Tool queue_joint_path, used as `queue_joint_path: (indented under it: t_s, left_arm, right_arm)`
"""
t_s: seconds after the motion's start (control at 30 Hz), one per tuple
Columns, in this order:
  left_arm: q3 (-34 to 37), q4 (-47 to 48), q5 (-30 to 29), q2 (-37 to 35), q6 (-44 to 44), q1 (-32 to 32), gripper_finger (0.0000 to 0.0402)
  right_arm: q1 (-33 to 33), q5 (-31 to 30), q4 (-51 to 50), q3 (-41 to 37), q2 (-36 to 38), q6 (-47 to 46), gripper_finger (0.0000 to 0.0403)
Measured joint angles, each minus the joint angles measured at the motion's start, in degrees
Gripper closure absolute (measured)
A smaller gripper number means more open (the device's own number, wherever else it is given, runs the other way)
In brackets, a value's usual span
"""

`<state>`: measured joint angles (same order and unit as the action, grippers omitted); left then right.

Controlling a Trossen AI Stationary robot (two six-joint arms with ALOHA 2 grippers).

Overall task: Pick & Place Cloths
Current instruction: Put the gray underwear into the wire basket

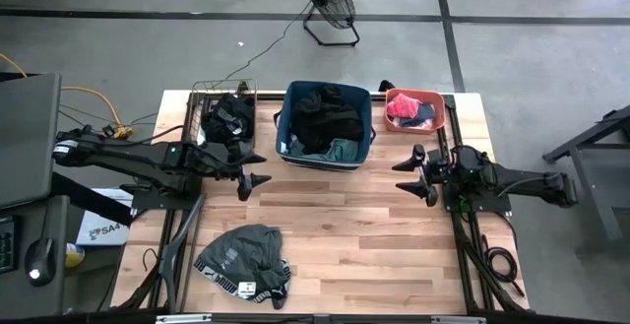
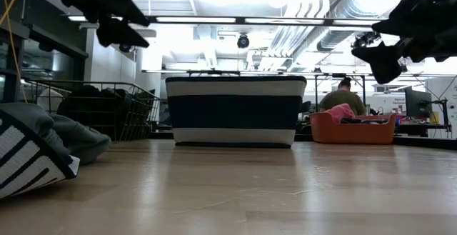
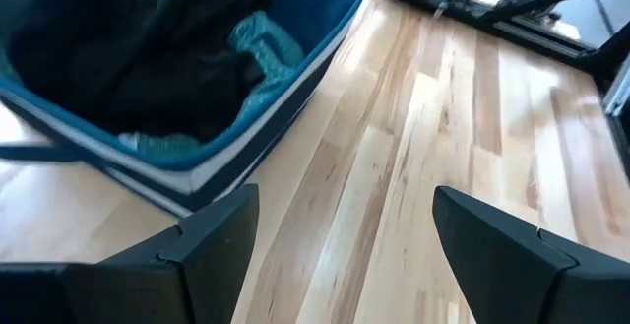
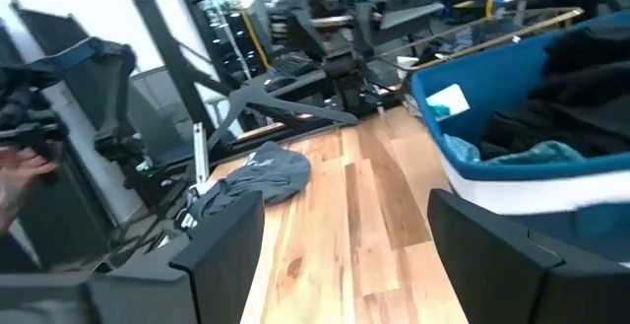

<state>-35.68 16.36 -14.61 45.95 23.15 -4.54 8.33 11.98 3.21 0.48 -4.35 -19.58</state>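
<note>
- Lying loose near the table's (image 1: 394,265) front edge, toward its left corner, is a grey cloth (image 1: 241,255) with a black-and-white patterned band; it is the only garment on the bare wood, so I judge it is the next one to be picked.
- The other cloths are already in containers along the far edge: dark and teal pieces fill the blue fabric bin (image 1: 326,152) in the middle, black ones sit in the wire basket (image 1: 224,96) toward the far left corner, and bright pink with dark pieces lie in the coral tub (image 1: 418,127) toward the far right corner.
- The sorting seems to go by container, but what rule it follows I cannot tell.
- A small white tag shows on the grey cloth and white lettering on its band, but neither can be read; a white label inside the bin is also unreadable.
- The left gripper (image 1: 253,169) hangs above the wood just in front of the wire basket, its jaws spread apart and holding nothing.
- The right gripper (image 1: 418,174) hangs in front of the coral tub, also with released jaws and empty.
- Both point inward to the bin, probably a neutral waiting pose.
- A person sits far behind the table in the low view.
</note>
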Motion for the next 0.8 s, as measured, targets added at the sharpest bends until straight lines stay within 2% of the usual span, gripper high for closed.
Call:
queue_joint_path:
  t_s: [0.13,0.27,0.33,0.47,0.6,0.8]
  left_arm:
    - [1.5,-0.4,-0.9,0.0,1.5,0.0,0.0103]
    - [2.0,-0.4,-1.3,0.0,2.8,0.0,0.0103]
    - [2.4,-0.5,-0.6,0.0,3.0,-0.4,0.0103]
    - [2.8,-0.4,0.3,0.0,3.1,-3.8,0.0103]
    - [2.8,-0.4,0.1,1.0,5.5,-8.9,0.0103]
    - [2.8,-0.4,0.1,6.2,9.9,-17.0,0.0103]
  right_arm:
    - [-2.3,-2.1,-0.6,0.0,0.1,2.4,0.0125]
    - [-4.4,-10.4,-2.1,0.0,0.1,3.5,0.0125]
    - [-5.0,-12.8,-2.1,0.0,-0.4,2.7,0.0125]
    - [-5.4,-11.4,-2.3,0.0,-1.1,-1.3,0.0125]
    - [-5.3,-10.4,-2.2,-0.1,-1.3,-1.4,0.0125]
    - [-5.3,-11.6,-2.2,-0.1,-1.3,-1.4,0.0125]
